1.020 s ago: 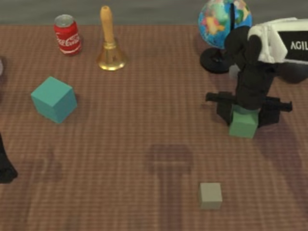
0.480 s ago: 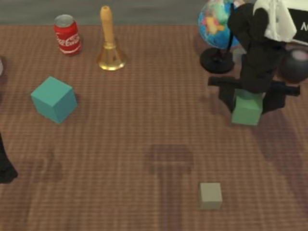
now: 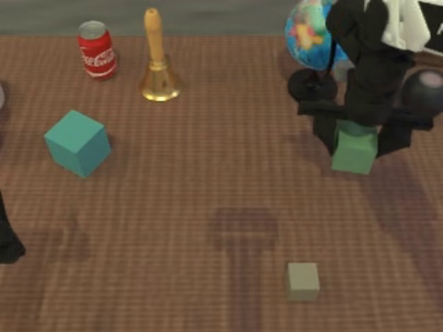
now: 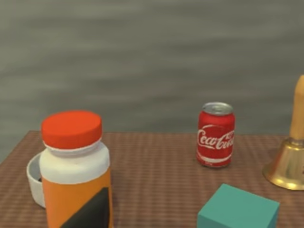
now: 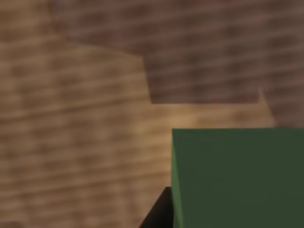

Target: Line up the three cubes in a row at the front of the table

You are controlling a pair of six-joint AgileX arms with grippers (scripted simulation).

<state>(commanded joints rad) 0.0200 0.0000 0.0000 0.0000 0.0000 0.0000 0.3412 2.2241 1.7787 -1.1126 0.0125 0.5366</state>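
Note:
My right gripper (image 3: 355, 140) is shut on the green cube (image 3: 354, 153) at the right back of the table (image 3: 208, 173), and its shadow lies apart from it on the cloth. In the right wrist view the green cube (image 5: 237, 175) fills the near corner, with one dark finger (image 5: 159, 214) against its side. The large teal cube (image 3: 77, 143) rests at the left, also seen as a teal cube (image 4: 237, 210) in the left wrist view. Near the front, right of centre, sits the small beige-grey cube (image 3: 302, 281). My left arm (image 3: 7, 238) stays parked at the left edge.
Along the back stand a red cola can (image 3: 97, 50), a brass bell (image 3: 159, 66) and a globe (image 3: 315, 31). A dark grey ball (image 3: 423, 93) lies right of the held cube. An orange-lidded bottle (image 4: 76, 171) and a white bowl (image 4: 33, 178) stand at the far left.
My right gripper has carried the green cube up and a little toward the back of the table. The dark ball is still in view beside it. The left arm has not moved.

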